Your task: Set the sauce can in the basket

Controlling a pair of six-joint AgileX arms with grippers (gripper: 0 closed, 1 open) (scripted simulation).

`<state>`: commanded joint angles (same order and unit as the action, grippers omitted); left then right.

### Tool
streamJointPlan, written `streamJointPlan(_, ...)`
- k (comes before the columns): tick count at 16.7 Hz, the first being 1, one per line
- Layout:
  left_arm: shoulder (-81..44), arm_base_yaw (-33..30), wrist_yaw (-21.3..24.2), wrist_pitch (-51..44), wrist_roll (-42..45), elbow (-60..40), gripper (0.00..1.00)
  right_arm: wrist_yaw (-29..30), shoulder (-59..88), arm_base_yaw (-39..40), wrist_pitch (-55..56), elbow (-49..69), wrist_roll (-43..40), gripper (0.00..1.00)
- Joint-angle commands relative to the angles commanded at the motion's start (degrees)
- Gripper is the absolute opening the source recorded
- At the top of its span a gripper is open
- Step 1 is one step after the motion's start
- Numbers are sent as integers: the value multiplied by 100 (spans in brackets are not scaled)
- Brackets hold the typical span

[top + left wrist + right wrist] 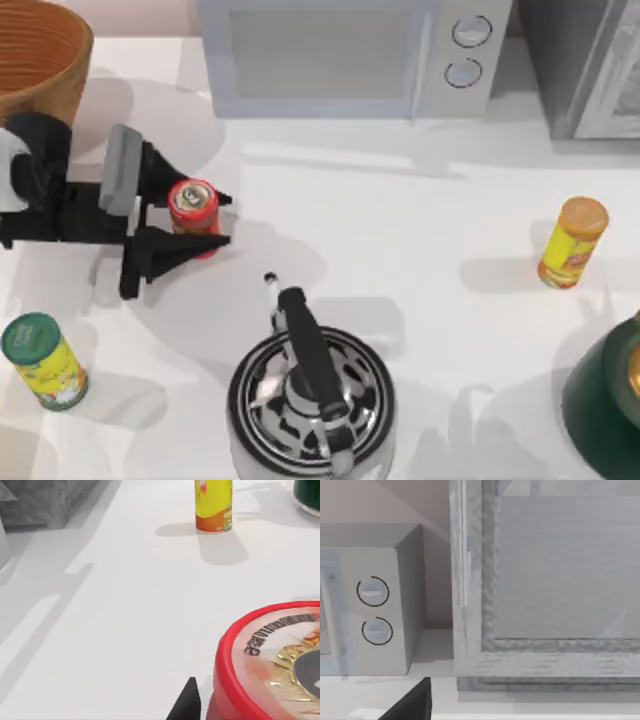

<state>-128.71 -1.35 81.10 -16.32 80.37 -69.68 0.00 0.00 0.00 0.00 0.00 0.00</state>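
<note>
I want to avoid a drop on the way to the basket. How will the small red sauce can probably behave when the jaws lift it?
The sauce can looks rigid, so it should not deform between the left gripper jaws. Its smooth round wall may slip or rotate if held lightly. It stands upright and is taller than wide, so a sideways bump could tip it and let it roll.

The top view looks down at a slant on the table (pixel 400 200). The left wrist view skims low across it, sharing the orange-lidded yellow can (pixel 572 242) (pixel 213 505). The right wrist view faces the grey glass-doored cabinet, with the microwave (pixel 350 55) (pixel 370 610) at the left edge.
</note>
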Motion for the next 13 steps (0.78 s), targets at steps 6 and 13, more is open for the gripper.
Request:
streamJointPlan(6,649,-254,-332,511,-718,212,0,0,0,0,0,0,0,100)
streamJointPlan(13,1094,-539,-544,965,-1515,328,0,0,0,0,0,0,0,100)
